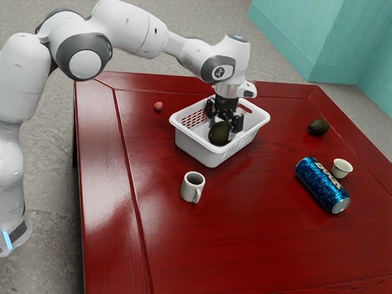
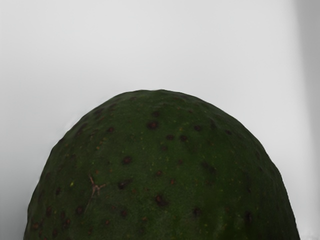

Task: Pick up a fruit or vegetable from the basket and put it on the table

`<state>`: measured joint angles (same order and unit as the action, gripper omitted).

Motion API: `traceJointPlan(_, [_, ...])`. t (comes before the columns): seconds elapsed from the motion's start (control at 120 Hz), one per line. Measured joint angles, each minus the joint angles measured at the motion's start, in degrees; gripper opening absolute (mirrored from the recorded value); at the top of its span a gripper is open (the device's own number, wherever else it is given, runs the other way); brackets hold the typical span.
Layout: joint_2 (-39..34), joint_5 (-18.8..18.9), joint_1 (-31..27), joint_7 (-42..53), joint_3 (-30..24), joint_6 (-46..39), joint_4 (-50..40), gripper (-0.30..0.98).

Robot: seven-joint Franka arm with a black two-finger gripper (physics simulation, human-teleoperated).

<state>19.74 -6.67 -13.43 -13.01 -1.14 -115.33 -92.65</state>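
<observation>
Inside the white basket in the exterior view lies a dark green avocado. My gripper is lowered into the basket, right at the top of this avocado and partly overlapping it. From the wrist view, the avocado is close under my hand, its green skin marked with brown spots, against the basket's pale interior. Whether my gripper holds it cannot be made out.
Around the basket on the red table are a white mug, a small reddish fruit, another dark avocado, a blue can lying on its side and a small white cup. The basket walls surround my gripper.
</observation>
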Motion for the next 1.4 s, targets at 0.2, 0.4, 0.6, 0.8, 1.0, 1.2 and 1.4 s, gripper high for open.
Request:
traceJointPlan(0.2, [0.02, 0.53, -0.06, 1.06, -0.58, -0.07, 0.8, 0.31])
traceJointPlan(0.4, [-0.7, 11.47, 1.11, 1.36, -13.74, 2.38, 13.79, 0.16])
traceJointPlan(0.6, [11.71, 20.4, 1.71, 1.17, -28.53, 2.94, 19.95, 0.15])
traceJointPlan(0.8, [11.33, 21.36, 0.99, 2.59, -28.34, 2.78, 19.83, 0.44])
traceJointPlan(1.0, [10.87, 20.7, 0.62, 4.68, -28.22, 2.84, 19.57, 0.57])
traceJointPlan(1.2, [9.35, 20.72, -0.41, 6.29, -28.21, 3.41, 19.31, 0.65])
traceJointPlan(1.4, [-5.57, 23.29, -3.57, 7.45, -21.31, 14.93, 19.4, 0.68])
